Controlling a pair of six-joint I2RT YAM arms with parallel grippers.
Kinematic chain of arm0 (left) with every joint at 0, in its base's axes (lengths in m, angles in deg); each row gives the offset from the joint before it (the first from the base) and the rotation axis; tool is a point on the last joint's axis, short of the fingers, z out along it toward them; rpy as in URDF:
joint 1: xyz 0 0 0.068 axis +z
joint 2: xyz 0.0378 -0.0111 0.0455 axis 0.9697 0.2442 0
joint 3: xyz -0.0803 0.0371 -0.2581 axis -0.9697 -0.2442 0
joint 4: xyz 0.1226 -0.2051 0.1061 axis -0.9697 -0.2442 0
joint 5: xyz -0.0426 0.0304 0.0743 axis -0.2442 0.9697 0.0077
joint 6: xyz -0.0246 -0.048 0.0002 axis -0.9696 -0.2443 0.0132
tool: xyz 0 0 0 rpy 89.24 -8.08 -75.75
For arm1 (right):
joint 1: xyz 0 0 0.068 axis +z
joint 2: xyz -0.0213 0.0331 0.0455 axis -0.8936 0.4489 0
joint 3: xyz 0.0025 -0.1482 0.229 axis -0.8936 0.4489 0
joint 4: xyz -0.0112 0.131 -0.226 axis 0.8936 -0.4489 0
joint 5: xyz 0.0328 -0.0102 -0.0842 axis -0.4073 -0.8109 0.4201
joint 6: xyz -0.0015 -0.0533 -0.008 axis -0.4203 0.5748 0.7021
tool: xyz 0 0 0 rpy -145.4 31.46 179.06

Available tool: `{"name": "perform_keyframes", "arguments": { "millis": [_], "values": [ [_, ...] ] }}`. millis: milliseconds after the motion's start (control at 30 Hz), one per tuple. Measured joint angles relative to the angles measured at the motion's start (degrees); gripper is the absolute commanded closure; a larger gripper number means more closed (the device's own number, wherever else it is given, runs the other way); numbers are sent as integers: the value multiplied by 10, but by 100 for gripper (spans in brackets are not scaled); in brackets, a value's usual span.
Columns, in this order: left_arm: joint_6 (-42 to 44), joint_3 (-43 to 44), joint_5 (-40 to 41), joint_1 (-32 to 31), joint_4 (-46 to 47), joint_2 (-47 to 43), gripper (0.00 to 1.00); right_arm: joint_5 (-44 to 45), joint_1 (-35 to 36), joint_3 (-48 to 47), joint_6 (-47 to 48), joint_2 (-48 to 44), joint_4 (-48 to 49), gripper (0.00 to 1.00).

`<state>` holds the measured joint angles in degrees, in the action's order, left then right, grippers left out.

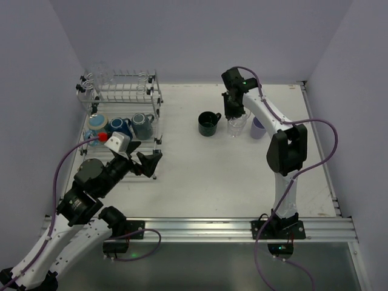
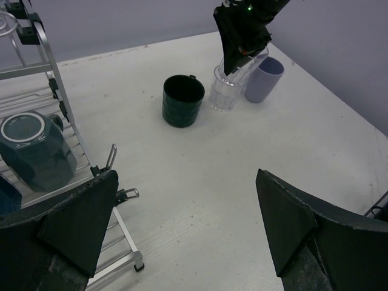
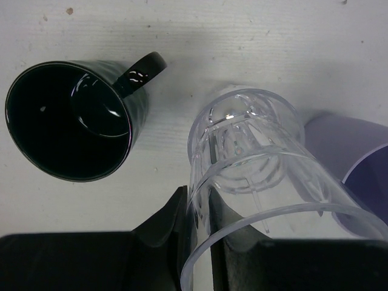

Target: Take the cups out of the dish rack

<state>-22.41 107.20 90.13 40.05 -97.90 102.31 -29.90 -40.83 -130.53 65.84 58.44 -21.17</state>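
The silver wire dish rack (image 1: pixel 156 115) stands at the far left. Its lower tier holds a light blue mug, a blue mug (image 1: pixel 119 126) and a grey mug (image 1: pixel 143 125); the grey mug also shows in the left wrist view (image 2: pixel 33 148). A clear tumbler (image 1: pixel 100 75) sits on the upper tier. On the table stand a dark green mug (image 1: pixel 209 123), a clear tumbler (image 1: pixel 237 126) and a lavender cup (image 1: pixel 258 127). My right gripper (image 3: pixel 203 236) is shut on this tumbler's wall (image 3: pixel 260 163), one finger inside, one outside. My left gripper (image 1: pixel 142 162) is open and empty by the rack's near right corner.
The dark green mug (image 3: pixel 66 121) is just left of the held tumbler and the lavender cup (image 3: pixel 357 163) is close on its right. The rack's near right foot (image 2: pixel 138 265) is beside my left finger. Grey walls enclose the table at the back and sides.
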Motion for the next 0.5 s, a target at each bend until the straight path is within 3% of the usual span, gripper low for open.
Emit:
{"name": "perform_keyframes", "arguments": {
  "millis": [200,367,500],
  "values": [
    [0,0,0,0,0,6,0,0,0,8,6,8,7,92],
    [0,0,0,1,0,12,0,1,0,8,11,21,10,66],
    [0,0,0,6,0,19,0,1,0,3,17,22,13,54]
  ]
}}
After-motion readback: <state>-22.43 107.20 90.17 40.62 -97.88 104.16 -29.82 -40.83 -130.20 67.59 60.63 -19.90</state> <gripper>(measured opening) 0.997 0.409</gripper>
